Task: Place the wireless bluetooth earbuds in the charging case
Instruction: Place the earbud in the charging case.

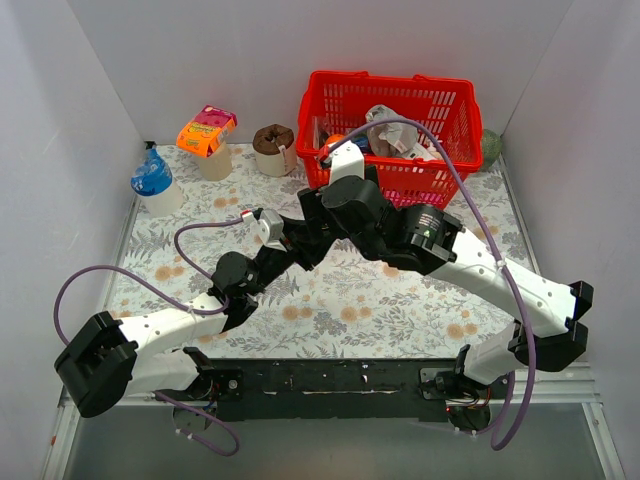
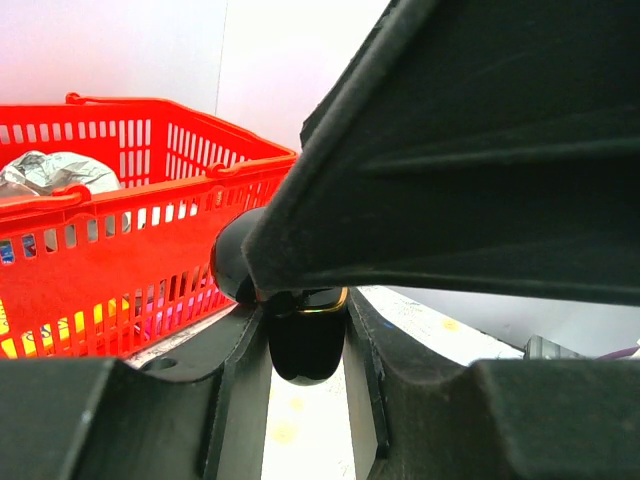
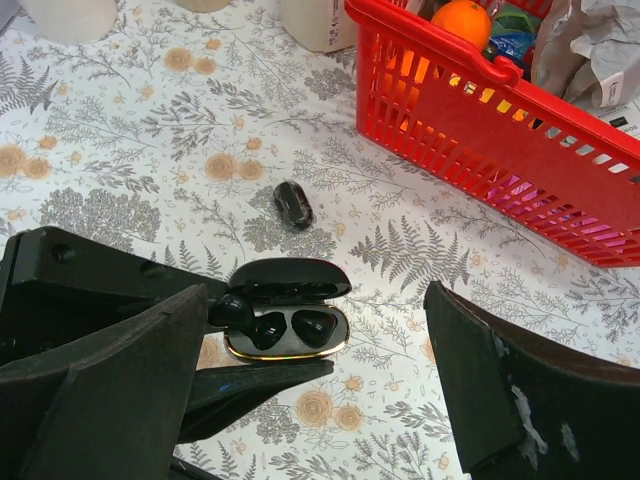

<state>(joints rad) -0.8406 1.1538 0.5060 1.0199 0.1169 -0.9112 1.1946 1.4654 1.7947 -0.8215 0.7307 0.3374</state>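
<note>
Left gripper (image 2: 305, 308): clamping narrow on the charging case (image 3: 290, 283), lid standing open.
Right gripper (image 3: 318, 296): hovering over the case, jaws spreading wide, gripping nothing.
Earbuds (image 3: 312, 326): two sitting in the case wells.
Black object (image 3: 293, 204): lying on the tablecloth (image 3: 120, 130), between case and red basket (image 3: 450, 100).

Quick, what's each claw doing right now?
Left claw: closed, holding the open charging case.
Right claw: open, holding nothing.
</note>
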